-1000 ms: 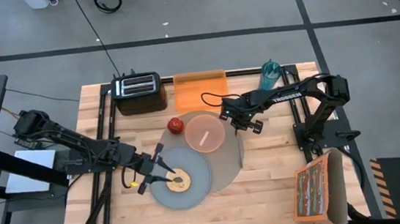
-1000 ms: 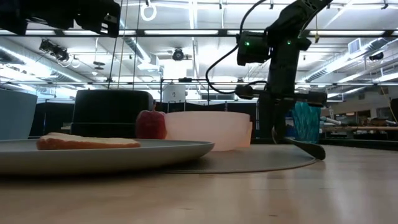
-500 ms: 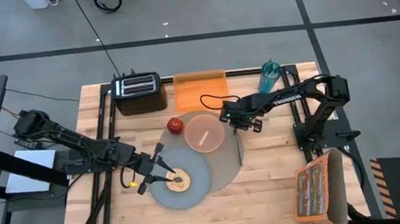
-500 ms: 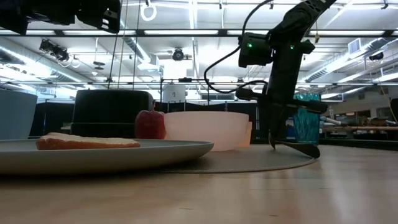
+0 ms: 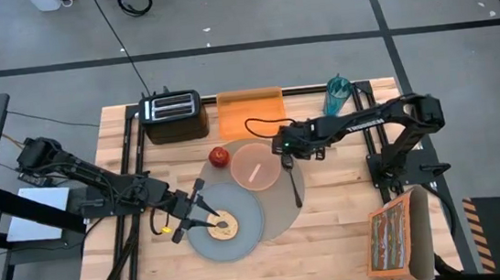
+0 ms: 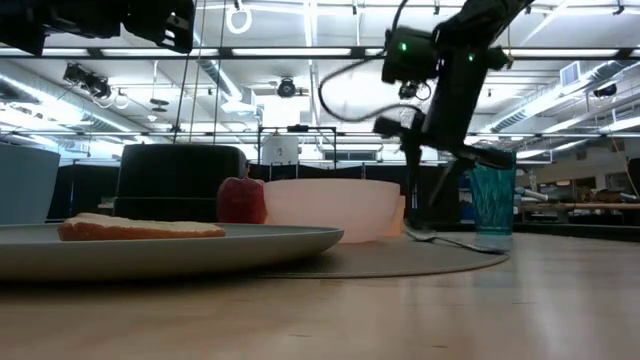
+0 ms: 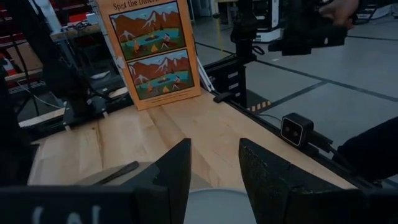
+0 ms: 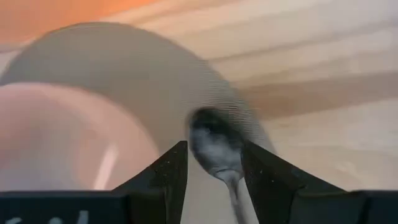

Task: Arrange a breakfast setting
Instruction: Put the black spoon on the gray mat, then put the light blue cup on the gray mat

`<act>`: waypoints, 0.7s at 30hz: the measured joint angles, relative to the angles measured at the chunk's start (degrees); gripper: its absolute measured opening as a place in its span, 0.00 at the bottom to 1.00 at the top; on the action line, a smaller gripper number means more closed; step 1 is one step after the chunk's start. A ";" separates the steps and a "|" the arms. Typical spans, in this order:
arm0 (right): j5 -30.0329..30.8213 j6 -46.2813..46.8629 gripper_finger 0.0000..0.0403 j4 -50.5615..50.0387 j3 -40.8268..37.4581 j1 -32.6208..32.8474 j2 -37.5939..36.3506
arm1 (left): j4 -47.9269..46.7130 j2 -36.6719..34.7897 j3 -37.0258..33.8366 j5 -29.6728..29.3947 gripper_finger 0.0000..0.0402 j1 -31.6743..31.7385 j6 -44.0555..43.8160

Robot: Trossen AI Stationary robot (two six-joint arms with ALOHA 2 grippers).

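A round grey mat point(image 5: 279, 201) lies mid-table. A blue-grey plate point(image 5: 241, 237) overlaps its left part and carries a bagel point(image 5: 225, 225). A pink bowl point(image 5: 255, 165) sits on the mat's far part, with a red apple point(image 5: 219, 156) beside it. A metal spoon point(image 5: 292, 186) lies flat along the mat's right part. My right gripper point(image 5: 286, 155) stands open just above the spoon's far end point(image 8: 217, 155). My left gripper point(image 5: 200, 215) hovers open over the plate's left rim. A blue cup point(image 5: 338, 95) stands at the far right.
A black toaster point(image 5: 172, 116) and an orange tray point(image 5: 250, 112) stand along the far edge. An upright picture box point(image 5: 395, 236) stands at the near right corner. Bare wood lies between the mat and that box.
My right gripper has opened and let go of the spoon, rolling its wrist, rising a little and shifting toward the bowl. The spoon, earlier held tilted with its lower end on the mat, now lies flat on the mat's right part.
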 joint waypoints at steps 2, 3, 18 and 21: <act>0.78 -2.66 0.38 -0.16 1.08 0.86 -1.26 | -0.25 -0.27 -0.01 0.00 0.35 -0.02 -0.90; 1.46 -3.91 0.38 -0.42 1.66 1.45 -1.83 | -0.56 -0.59 0.00 0.02 0.35 -0.02 -0.99; 19.16 -21.57 0.38 -2.00 2.87 8.45 -15.66 | -22.52 -12.27 4.20 -0.58 0.35 -0.26 -12.78; 24.16 -28.96 0.38 0.45 2.89 10.72 -17.36 | -41.67 -13.36 11.22 -4.29 0.35 -0.24 -16.35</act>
